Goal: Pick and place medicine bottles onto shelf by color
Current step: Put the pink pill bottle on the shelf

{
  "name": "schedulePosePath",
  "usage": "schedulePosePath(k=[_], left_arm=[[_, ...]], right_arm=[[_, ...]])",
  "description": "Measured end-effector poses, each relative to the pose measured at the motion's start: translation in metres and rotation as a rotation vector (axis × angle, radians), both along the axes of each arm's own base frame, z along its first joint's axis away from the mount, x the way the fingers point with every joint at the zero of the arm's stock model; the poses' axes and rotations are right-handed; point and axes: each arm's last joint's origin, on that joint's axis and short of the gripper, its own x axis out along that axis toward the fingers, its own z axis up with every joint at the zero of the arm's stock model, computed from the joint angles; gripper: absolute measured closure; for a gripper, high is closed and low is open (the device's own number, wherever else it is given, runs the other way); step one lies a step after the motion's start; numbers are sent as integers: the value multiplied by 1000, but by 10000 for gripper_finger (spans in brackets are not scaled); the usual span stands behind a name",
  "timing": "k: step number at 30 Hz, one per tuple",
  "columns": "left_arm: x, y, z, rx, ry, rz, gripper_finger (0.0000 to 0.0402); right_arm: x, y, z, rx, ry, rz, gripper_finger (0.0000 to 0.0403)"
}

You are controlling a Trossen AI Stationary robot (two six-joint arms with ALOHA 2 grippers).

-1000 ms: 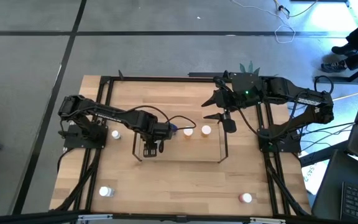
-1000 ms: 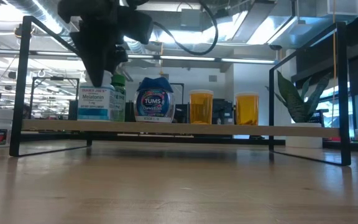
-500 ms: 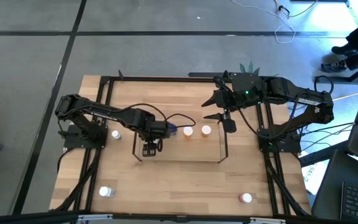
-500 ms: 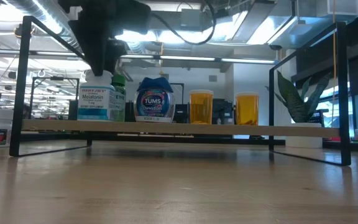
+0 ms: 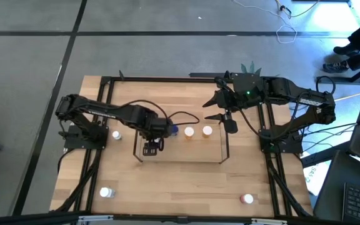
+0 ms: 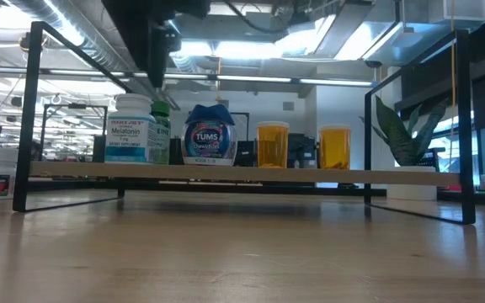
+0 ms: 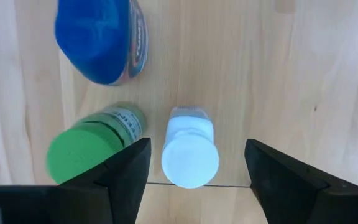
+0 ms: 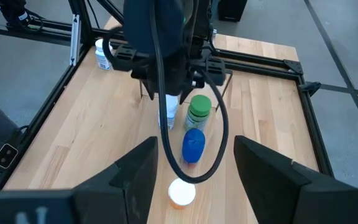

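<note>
A: Wooden bench (image 5: 186, 181), wire shelf (image 5: 223, 147) across the middle. On the shelf?

B: White-capped bottle (image 7: 190, 152), green-capped bottle (image 7: 91, 144) close beside it, blue-capped bottle (image 7: 103, 38) next, two orange bottles (image 6: 274, 145) further along.

A: Left fingers (image 7: 129, 174)?

B: Released, spread wide either side of the white cap, above it, not touching.

A: Right fingers (image 8: 138, 171)?

B: Parted, empty, hovering off the shelf's far end.

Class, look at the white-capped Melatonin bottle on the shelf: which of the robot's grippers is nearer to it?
Left. The left gripper hangs open directly above the white-capped Melatonin bottle, fingers either side. The right gripper waits at the shelf's far end.
</note>
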Motion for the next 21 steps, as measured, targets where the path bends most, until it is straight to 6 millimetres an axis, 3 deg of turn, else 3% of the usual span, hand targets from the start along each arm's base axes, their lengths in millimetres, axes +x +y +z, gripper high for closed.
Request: schedulePosePath(k=[4,8,15,21], left_arm=[[-1,0,15,9,-5,-1,147],[-16,-3,35,61,-60,-3,146],[-62,-13,61,125,-178,18,146],[-100,-19,66,98,-256,100,146]], right_arm=[[0,0,0,0,0,0,189],[0,0,0,0,-1,0,189],[0,0,0,0,0,0,189],[0,0,0,0,0,0,189]])
